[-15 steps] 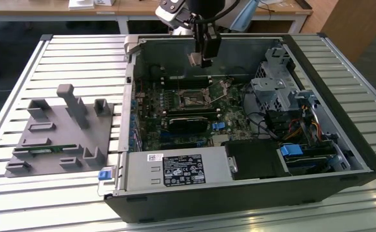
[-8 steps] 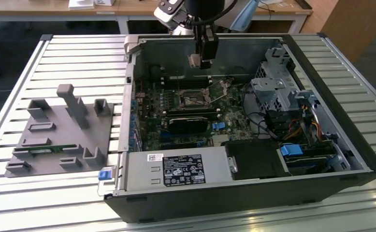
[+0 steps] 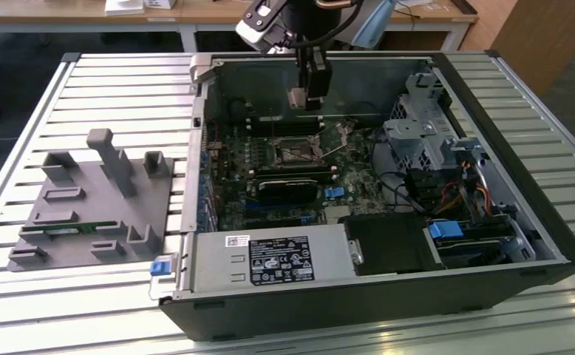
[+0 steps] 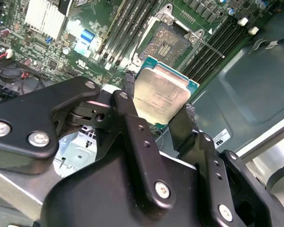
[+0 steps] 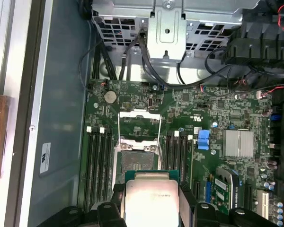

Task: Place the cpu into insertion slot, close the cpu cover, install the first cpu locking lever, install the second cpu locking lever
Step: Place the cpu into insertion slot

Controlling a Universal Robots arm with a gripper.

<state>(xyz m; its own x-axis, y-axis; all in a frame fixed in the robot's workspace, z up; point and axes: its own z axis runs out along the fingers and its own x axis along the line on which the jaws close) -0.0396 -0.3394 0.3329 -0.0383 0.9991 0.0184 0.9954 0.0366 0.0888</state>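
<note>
Robotics lab or test workshop. Open PC case lying on side on slatted aluminium table, motherboard exposed. Grey moulded parts fixture beside case on same table. Robot arm above case. Wooden desks along back.

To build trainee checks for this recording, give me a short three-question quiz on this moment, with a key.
1. True or false: the cpu already sits in the insertion slot.
2. What does the gripper hold? A) a memory stick B) the cpu C) nothing
3. Fill in: the cpu cover stands ____ (open or shut).
Key: 1 false, it is held above the board; 2 B; 3 open.
</note>
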